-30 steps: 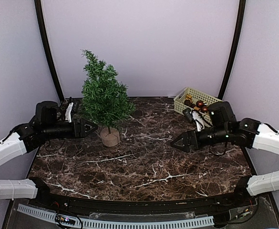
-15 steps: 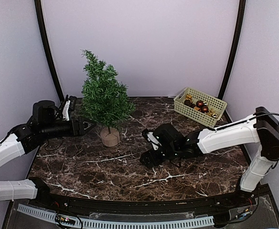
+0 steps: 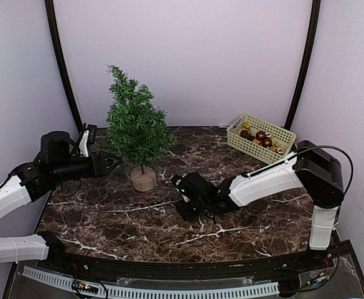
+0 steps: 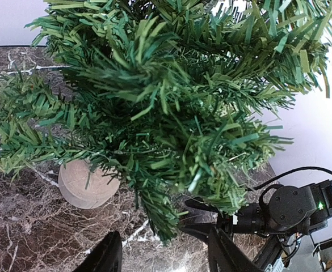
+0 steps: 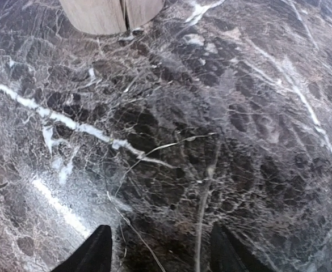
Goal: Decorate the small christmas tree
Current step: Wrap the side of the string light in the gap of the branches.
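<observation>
left hand (image 4: 164,242) sits open right by the tree (image 3: 135,124); right hand (image 5: 161,235) hangs open, empty, low over the desk (image 3: 107,218).

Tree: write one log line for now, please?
tree: bare | left pincer: open, beside tree | right pincer: open, over table | basket: ornaments

**Right arm swings to mid-table**

The right gripper (image 3: 184,209) has left its place beside the basket (image 3: 284,134) and crossed the table (image 3: 244,224), now low near the small christmas tree (image 3: 135,124). The left gripper (image 3: 112,163) has barely moved
</observation>
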